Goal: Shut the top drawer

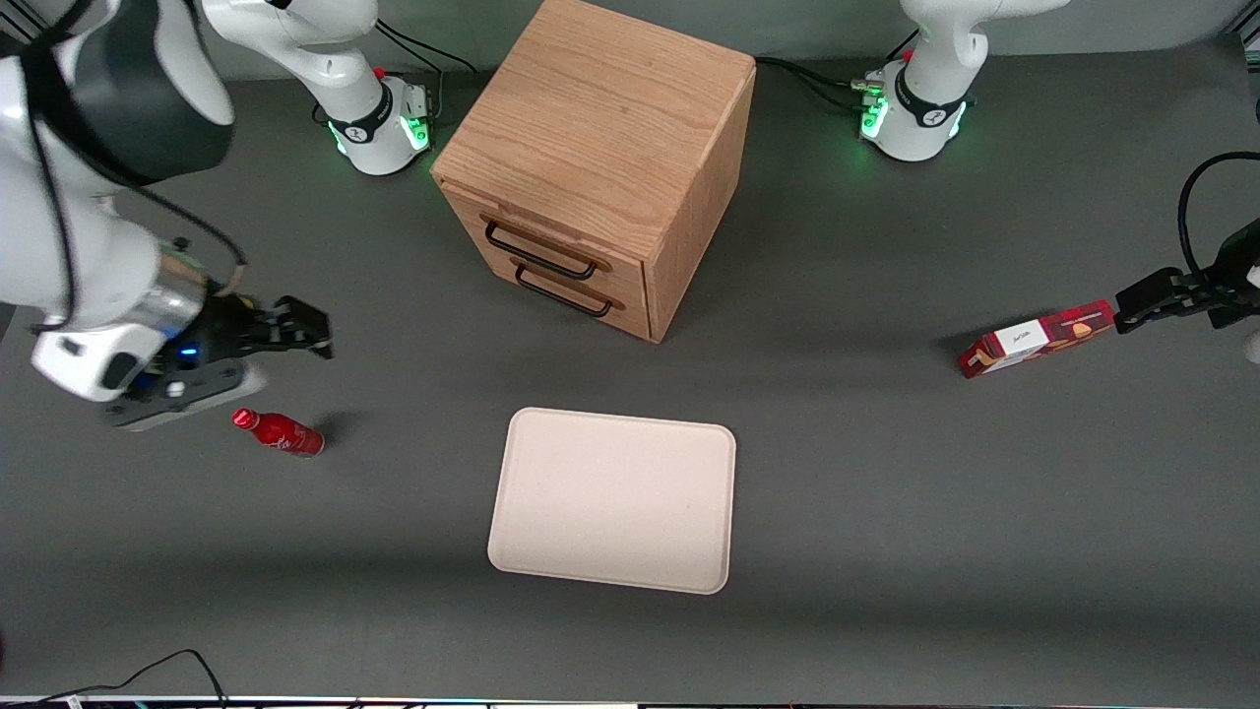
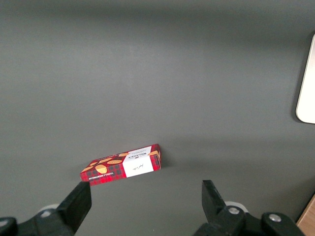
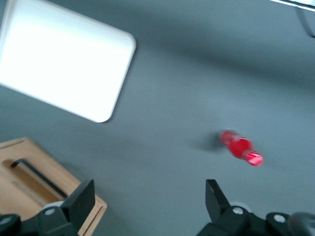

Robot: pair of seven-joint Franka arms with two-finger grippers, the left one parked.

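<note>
The wooden cabinet [image 1: 600, 128] stands at the middle of the table, its two drawer fronts turned toward the working arm's end. The top drawer [image 1: 551, 236] with its thin black handle [image 1: 539, 252] is shut, flush with the cabinet face, above the lower drawer [image 1: 581, 288]. My right gripper [image 1: 317, 333] hangs over the table toward the working arm's end, well apart from the drawer fronts and nearer to the front camera. Its jaws stand wide open and empty [image 3: 150, 201]. A cabinet corner [image 3: 86, 209] and a black handle [image 3: 37, 176] show in the right wrist view.
A red bottle [image 1: 279, 432] lies on the table just nearer to the front camera than my gripper and also shows in the right wrist view [image 3: 241, 147]. A cream tray [image 1: 612, 498] lies nearer to the front camera than the cabinet. A red biscuit box [image 1: 1036, 338] lies toward the parked arm's end.
</note>
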